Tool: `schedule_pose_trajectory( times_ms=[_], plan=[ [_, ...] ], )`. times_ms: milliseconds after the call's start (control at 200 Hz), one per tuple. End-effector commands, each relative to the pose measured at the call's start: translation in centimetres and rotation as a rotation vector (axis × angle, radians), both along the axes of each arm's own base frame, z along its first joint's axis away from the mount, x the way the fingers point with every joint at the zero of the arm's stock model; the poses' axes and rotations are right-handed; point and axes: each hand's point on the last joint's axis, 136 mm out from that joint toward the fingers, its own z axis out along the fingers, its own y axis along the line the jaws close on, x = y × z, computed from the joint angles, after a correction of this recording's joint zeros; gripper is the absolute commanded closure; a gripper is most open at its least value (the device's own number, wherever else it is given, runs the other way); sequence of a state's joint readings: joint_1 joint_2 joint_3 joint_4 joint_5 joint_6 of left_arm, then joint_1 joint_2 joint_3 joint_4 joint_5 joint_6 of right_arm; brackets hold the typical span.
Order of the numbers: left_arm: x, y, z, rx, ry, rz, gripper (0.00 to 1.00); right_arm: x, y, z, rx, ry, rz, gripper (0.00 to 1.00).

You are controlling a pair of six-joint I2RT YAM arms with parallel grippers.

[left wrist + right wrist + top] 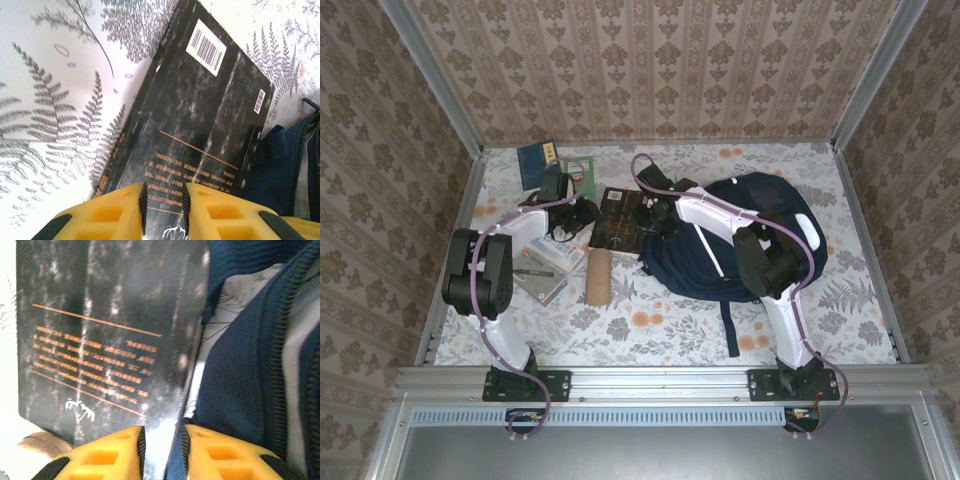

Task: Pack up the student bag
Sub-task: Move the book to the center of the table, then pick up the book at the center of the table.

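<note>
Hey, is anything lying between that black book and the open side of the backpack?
Nothing visible. The black book lies right beside the student bag, its edge by the unzipped rim. The right gripper sits over that seam.

Beige patterned wallpaper walls (670,60), fern-print white tablecloth (650,330), aluminium frame rails (660,380)

Book (618,220) beside student bag's (782,200) left edge, tube (597,277) before book
</note>
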State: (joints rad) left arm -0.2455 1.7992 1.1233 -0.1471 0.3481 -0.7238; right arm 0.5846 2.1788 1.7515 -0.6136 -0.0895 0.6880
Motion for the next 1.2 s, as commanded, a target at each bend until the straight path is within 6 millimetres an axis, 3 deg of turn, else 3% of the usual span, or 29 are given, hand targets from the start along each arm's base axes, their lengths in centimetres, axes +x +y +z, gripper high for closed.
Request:
schedule_pose_trajectory(
  times_ms=[0,330,645,815,1015,1195],
  plan=[
    [0.0,0.6,-0.8,0.031,0.023,-0.051,0.71,0.5,-2.9,-1.0,-0.114,0.011,-0.033,0.71],
    [1.4,0.1,-1.0,0.028,0.004,-0.123,0.63,1.7,1.0,0.3,-0.004,-0.010,0.012,0.68],
    [1.6,0.3,-3.5,0.063,0.056,-0.162,0.58,1.8,-1.1,-3.5,-0.085,0.060,-0.053,0.68],
    [1.4,0.4,-4.5,0.076,0.080,-0.185,0.55,1.5,-0.8,-5.0,-0.080,0.099,-0.041,0.67],
    [0.9,-1.8,-4.6,-0.046,0.090,-0.251,0.55,1.5,1.5,-5.7,0.023,0.120,0.015,0.65],
    [0.3,-4.5,-2.5,-0.256,0.065,-0.313,0.58,1.3,3.0,-5.8,0.092,0.139,0.055,0.65]
  ],
)
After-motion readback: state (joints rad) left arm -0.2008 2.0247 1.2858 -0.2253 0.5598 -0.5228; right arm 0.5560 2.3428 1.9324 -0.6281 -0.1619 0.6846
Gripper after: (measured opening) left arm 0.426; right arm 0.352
